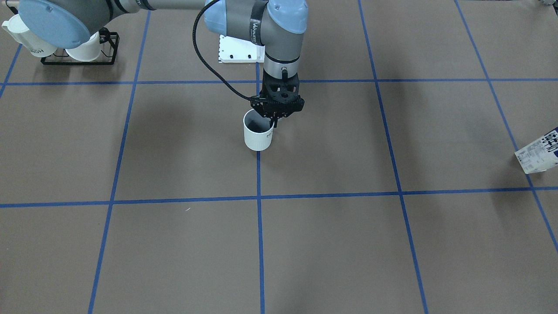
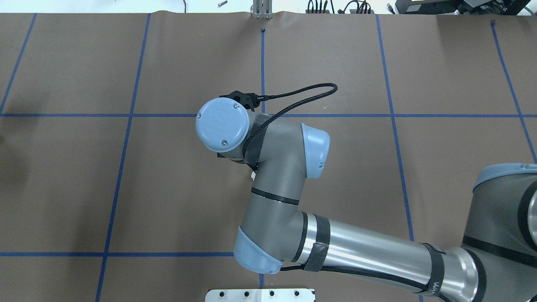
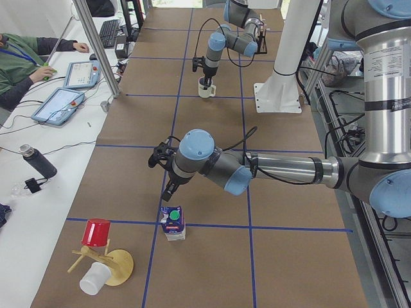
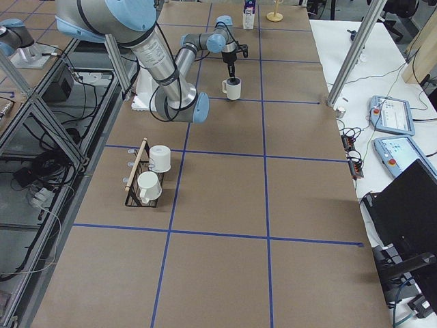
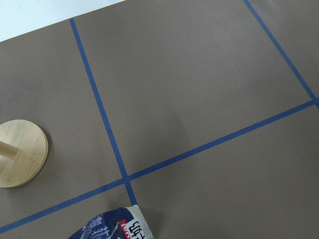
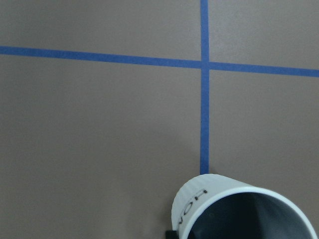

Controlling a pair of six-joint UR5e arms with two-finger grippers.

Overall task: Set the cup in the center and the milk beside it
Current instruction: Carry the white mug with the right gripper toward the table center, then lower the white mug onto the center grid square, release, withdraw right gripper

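The white cup (image 1: 257, 137) stands on the blue tape line (image 1: 259, 174) in the middle of the brown surface. My right gripper (image 1: 273, 123) comes straight down on it and is shut on its rim, one finger inside. The cup's rim and dark lettering fill the bottom of the right wrist view (image 6: 214, 199). In the overhead view the right arm hides the cup. The milk (image 3: 172, 224) stands upright far off at the table's left end and shows at the front-facing view's right edge (image 1: 538, 152). My left gripper (image 3: 168, 190) hovers just above it; I cannot tell whether it is open.
A black wire rack (image 1: 80, 50) with two other white cups stands near the right arm's base. A wooden stand (image 3: 103, 256) with a red cup and a white cup sits beside the milk; its round base shows in the left wrist view (image 5: 20, 152). A white mounting plate (image 1: 239, 50) lies behind the cup.
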